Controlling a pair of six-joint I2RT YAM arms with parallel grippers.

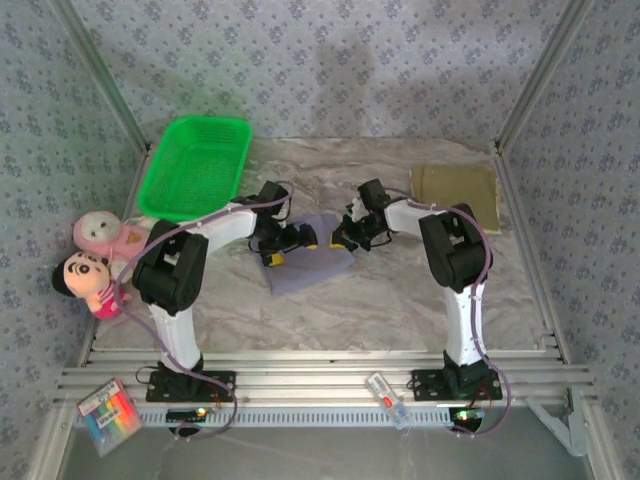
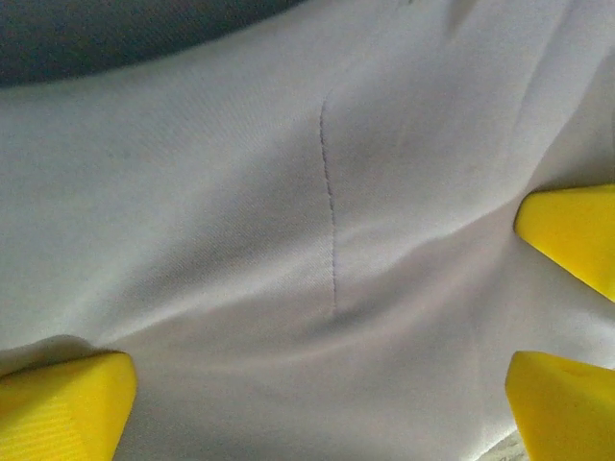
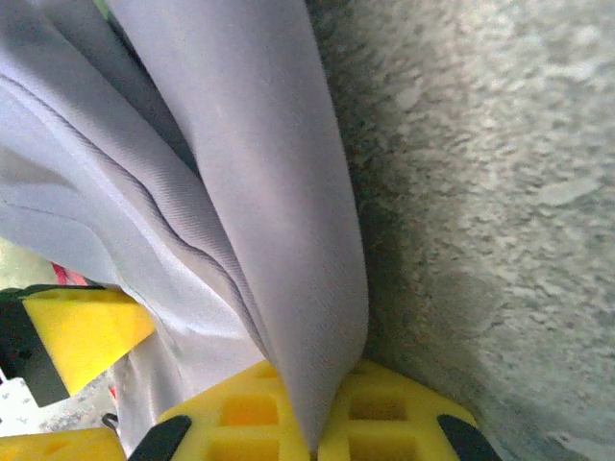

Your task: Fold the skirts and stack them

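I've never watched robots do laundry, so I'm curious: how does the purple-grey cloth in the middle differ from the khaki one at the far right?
The lavender skirt lies loose and uneven in the middle, while the khaki skirt lies flat and square at the far right. Both claws are at the lavender skirt: the right claw is pinching a fold and the left claw is open over it. Nothing touches the khaki skirt. Both are plain, unprinted cloth.

Plain lavender-grey skirt (image 1: pixel 310 268), faint purple stitch line down seam. Olive-khaki skirt (image 1: pixel 457 197), plain. Basket (image 1: pixel 195 165) vivid green. Plush dolls (image 1: pixel 100 235) pink, one black-topped. Table (image 1: pixel 400 300) mottled grey-white. Walls (image 1: pixel 350 60) pale blue-grey, small floral repeat. Arms (image 1: pixel 178 335) white, black joints; finger pads (image 2: pixel 67 408) bright yellow.
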